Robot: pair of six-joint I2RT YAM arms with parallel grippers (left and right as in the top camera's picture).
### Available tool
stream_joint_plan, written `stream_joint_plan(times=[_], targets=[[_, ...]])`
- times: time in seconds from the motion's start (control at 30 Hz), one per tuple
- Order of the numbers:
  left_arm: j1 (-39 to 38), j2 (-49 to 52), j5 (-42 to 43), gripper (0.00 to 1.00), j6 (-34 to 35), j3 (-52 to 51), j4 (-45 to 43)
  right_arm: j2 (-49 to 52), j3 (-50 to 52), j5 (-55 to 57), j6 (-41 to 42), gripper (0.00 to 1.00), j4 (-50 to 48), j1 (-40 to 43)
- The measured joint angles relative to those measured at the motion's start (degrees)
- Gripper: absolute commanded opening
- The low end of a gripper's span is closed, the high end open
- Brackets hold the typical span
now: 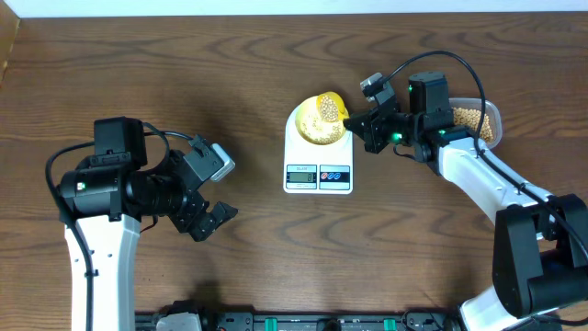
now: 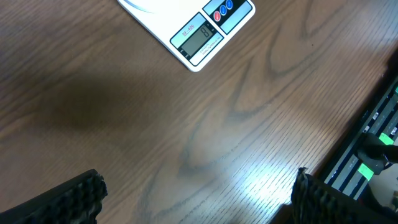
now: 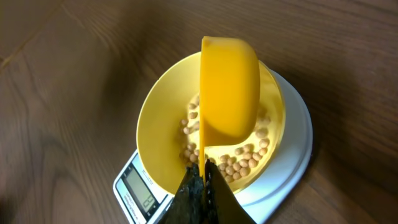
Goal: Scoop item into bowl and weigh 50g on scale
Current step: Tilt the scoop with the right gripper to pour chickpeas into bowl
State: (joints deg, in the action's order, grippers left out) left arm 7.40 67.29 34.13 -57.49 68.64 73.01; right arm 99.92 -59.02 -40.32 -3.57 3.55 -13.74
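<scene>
My right claw (image 3: 202, 171) clamps the scoop (image 3: 229, 87), which is tipped over the beans (image 3: 245, 162) in the bowl (image 3: 155, 118) on the scale (image 1: 317, 175). The tub (image 1: 473, 118) sits behind. My left claw (image 2: 196, 199) is wide open and empty.

I am looking at the scale (image 1: 318, 161) sitting near the middle of the table (image 1: 184, 74), its display facing my side. The bowl (image 1: 317, 124) is resting on the scale's far part, behind the display. Beans (image 3: 239, 163) are lying in the bowl's bottom. The scoop (image 3: 229, 93) is hanging tipped on its edge over the bowl, and the right tool (image 3: 202, 171) is pinching its handle from the right side. The tub (image 1: 473, 119) is sitting right of the scale, partly under the right arm, with more beans in it. The left tool (image 1: 207, 216) is hovering well left of the scale and nearer me, jaws standing apart over bare table.
</scene>
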Motion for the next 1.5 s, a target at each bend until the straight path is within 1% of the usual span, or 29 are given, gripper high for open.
stream_joint_plan(times=[0.27, 0.57, 0.93, 1.5], targets=[[0.00, 0.00, 0.00, 0.98, 0.00, 0.00, 0.00, 0.00, 0.00, 0.17, -1.92, 0.01, 0.07, -0.22], [0.00, 0.00, 0.00, 0.98, 0.00, 0.00, 0.00, 0.00, 0.00, 2.93, -2.97, 0.01, 0.66, -2.58], [0.00, 0.00, 0.00, 0.98, 0.00, 0.00, 0.00, -4.24, -0.02, 6.32, -4.33, 0.01, 5.01, -2.58], [0.00, 0.00, 0.00, 0.98, 0.00, 0.00, 0.00, -4.37, 0.00, 6.71, -5.14, 0.01, 7.72, -2.58]])
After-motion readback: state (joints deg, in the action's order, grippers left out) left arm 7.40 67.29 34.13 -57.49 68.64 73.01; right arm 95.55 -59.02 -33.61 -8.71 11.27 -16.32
